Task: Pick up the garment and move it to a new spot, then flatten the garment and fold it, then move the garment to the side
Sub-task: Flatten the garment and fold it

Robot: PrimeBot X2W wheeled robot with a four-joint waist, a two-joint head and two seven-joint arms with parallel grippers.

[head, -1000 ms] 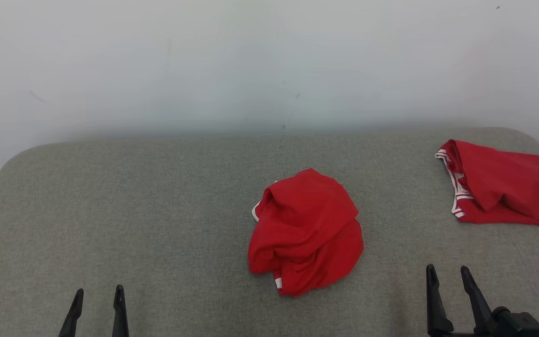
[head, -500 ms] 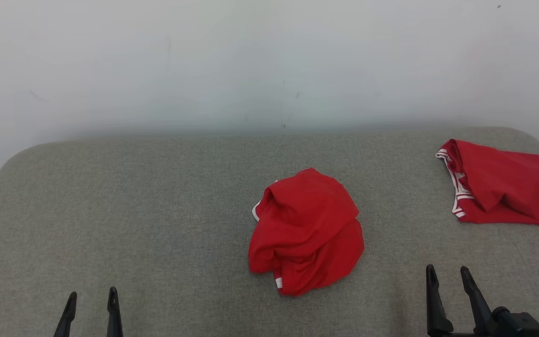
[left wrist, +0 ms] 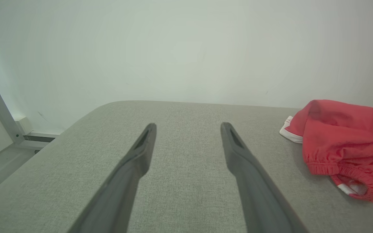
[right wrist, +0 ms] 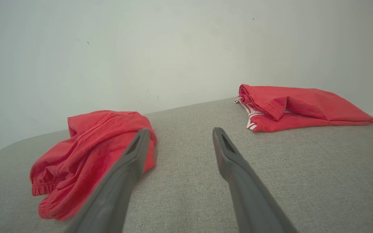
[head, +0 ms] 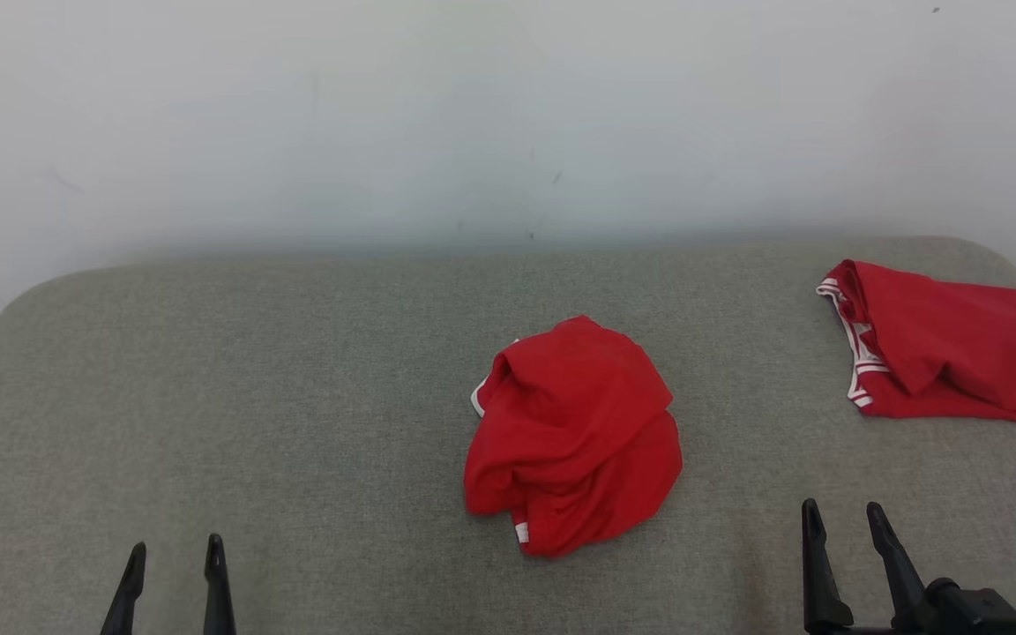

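Left end effector (head: pixel 175 543), right end effector (head: pixel 842 506): both released, empty; on near side of crumpled garment (head: pixel 574 437), flanking it, well apart.
Surface (head: pixel 296 397): grey, padded; crumpled garment lies mid-way across.
Risks: pinch catches one layer only, bundle unrolls lopsided; dragged cloth reaches folded garment (head: pixel 940 344), far-right of crumpled garment, apart.
White trim (head: pixel 478 399), its left edge: possible snag.
Nothing blocks approach.

Soft, even light, bright and free of glare; the white wall (head: pixel 508 115) darkens to a dim band just above the counter (head: pixel 208 370). The crumpled garment (head: pixel 574 437) throws only a faint shadow, and both wrist views bow the counter's far edge.
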